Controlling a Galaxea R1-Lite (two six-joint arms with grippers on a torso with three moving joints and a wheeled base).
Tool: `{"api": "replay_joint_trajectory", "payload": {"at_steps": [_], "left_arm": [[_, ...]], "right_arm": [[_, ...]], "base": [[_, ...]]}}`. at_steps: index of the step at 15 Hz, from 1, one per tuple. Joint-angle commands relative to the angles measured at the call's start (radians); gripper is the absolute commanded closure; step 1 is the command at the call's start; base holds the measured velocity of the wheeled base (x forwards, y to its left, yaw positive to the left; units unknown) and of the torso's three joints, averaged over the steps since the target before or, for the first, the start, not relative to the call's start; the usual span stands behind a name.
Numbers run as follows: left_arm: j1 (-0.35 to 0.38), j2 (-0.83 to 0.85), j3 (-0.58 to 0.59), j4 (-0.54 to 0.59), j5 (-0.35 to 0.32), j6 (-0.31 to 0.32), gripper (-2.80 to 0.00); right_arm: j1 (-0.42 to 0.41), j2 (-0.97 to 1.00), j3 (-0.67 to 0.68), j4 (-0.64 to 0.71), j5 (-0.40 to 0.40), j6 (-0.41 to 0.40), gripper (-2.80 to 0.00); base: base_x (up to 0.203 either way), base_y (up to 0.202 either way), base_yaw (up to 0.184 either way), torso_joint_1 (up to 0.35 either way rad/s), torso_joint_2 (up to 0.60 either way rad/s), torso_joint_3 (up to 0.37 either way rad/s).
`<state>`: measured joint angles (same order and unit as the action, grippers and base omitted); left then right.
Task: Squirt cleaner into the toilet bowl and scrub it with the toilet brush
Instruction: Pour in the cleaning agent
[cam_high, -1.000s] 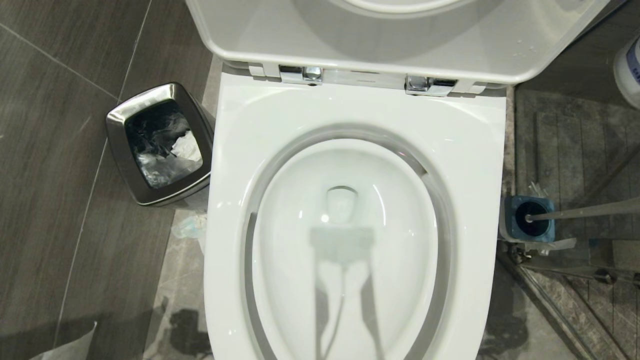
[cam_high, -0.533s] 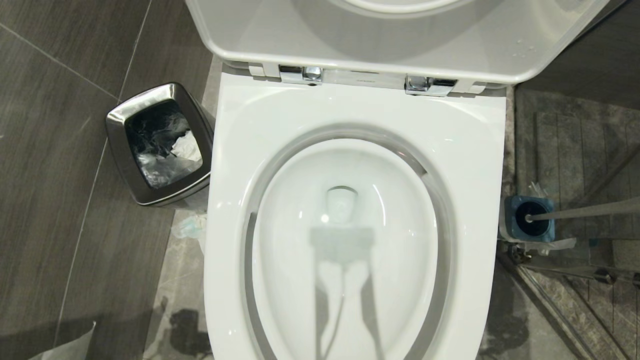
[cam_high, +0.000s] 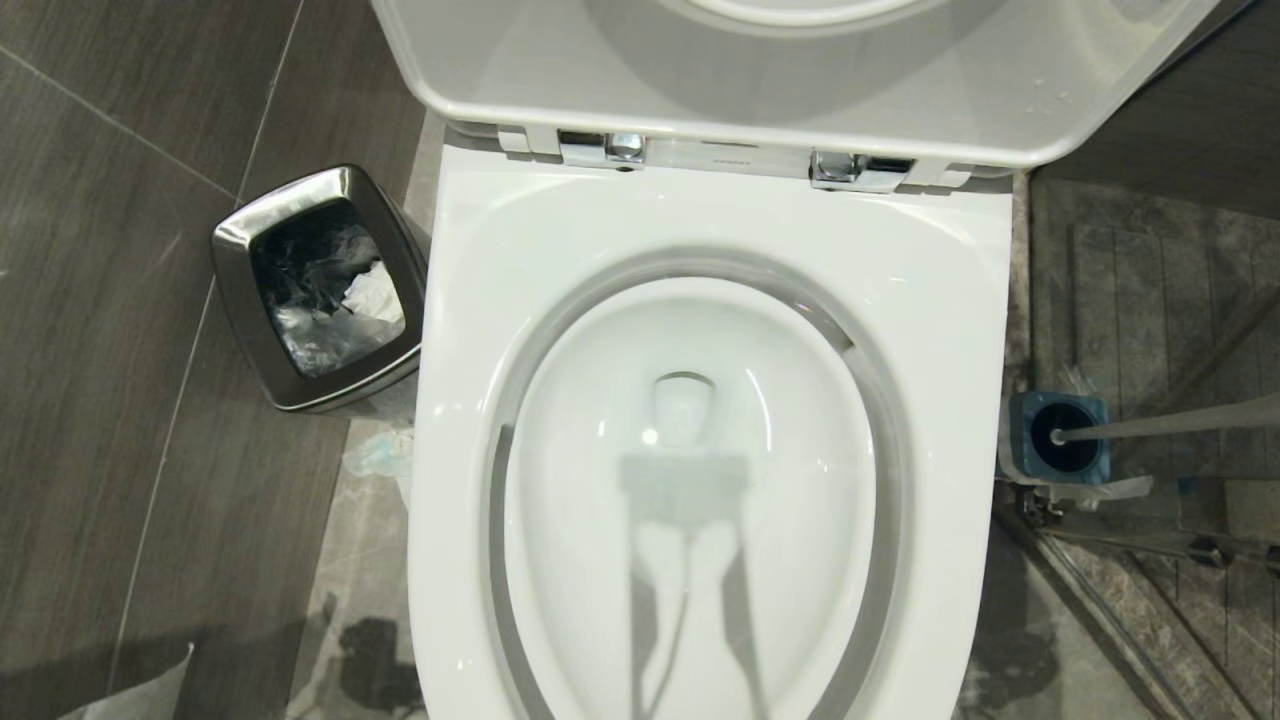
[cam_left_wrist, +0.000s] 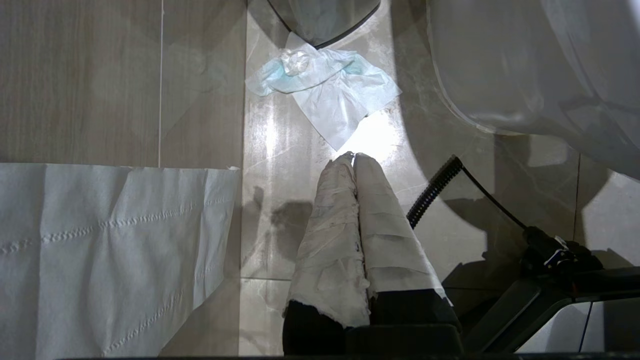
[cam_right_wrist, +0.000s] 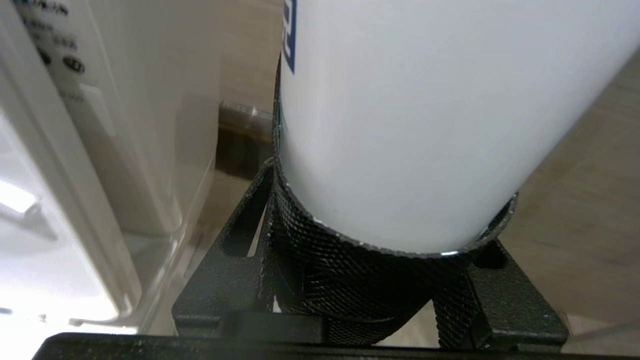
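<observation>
Porcelain dominates the head view: the large glossy white ceramic toilet bowl (cam_high: 700, 480) has a rounded-square rim around an oval basin, with its white lid (cam_high: 800, 70) raised behind on two chrome hinges (cam_high: 600, 148). A grey shadow falls across the smooth basin, and no teal liquid can be made out in it. To the robot's left of the toilet stands a small squarish brushed-steel waste bin (cam_high: 235, 300) with crumpled plastic and paper inside, on dark grey floor tiles (cam_high: 100, 300) with a fine streaked grain; a crumpled pale tissue (cam_high: 380, 452) lies on the lighter stone strip just beside the bowl's base. To the robot's right, near the bowl, the toilet brush (cam_high: 1160, 425) sits in its squarish blue-and-grey holder (cam_high: 1020, 440), black bristle head down in the well and the slim pale handle slanting off toward the right edge. Neither arm shows in the head view. In the left wrist view the left gripper (cam_left_wrist: 354, 159) hangs low over the polished marbled floor, its two tapered fingers wrapped in wrinkled white tape and the jaws pressed together on nothing; a sheet of embossed white tissue paper (cam_left_wrist: 100, 240) lies to one side. In the right wrist view the right gripper (cam_right_wrist: 390, 250), black with knurled, cross-hatched pads, has its jaws clasped round a smooth white cylindrical bottle (cam_right_wrist: 410, 125) bearing a sliver of blue print, with the glossy white side of the toilet close beside it.
</observation>
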<state>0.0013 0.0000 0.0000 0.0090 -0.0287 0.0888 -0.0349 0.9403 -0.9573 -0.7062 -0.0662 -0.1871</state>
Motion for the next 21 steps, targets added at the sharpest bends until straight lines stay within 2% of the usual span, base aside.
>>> {"api": "replay_joint_trajectory", "payload": {"at_steps": [1,5,14,21], "left_arm": [[0.000,0.002,0.002,0.000,0.000,0.000,0.00],[0.000,0.002,0.002,0.000,0.000,0.000,0.00],[0.000,0.000,0.000,0.002,0.006,-0.005,0.00],[0.000,0.000,0.000,0.002,0.009,-0.015,0.00]], "right_arm": [[0.000,-0.039,-0.040,0.060,-0.001,-0.007,0.00],[0.000,-0.075,-0.087,0.148,-0.003,-0.018,0.00],[0.000,-0.075,-0.089,0.149,-0.004,-0.046,0.00],[0.000,-0.075,-0.081,0.149,-0.004,-0.048,0.00]], "base": [[0.000,0.000,0.000,0.000,0.00,0.000],[0.000,0.000,0.000,0.000,0.00,0.000],[0.000,0.000,0.000,0.000,0.00,0.004],[0.000,0.000,0.000,0.002,0.00,0.172]]}}
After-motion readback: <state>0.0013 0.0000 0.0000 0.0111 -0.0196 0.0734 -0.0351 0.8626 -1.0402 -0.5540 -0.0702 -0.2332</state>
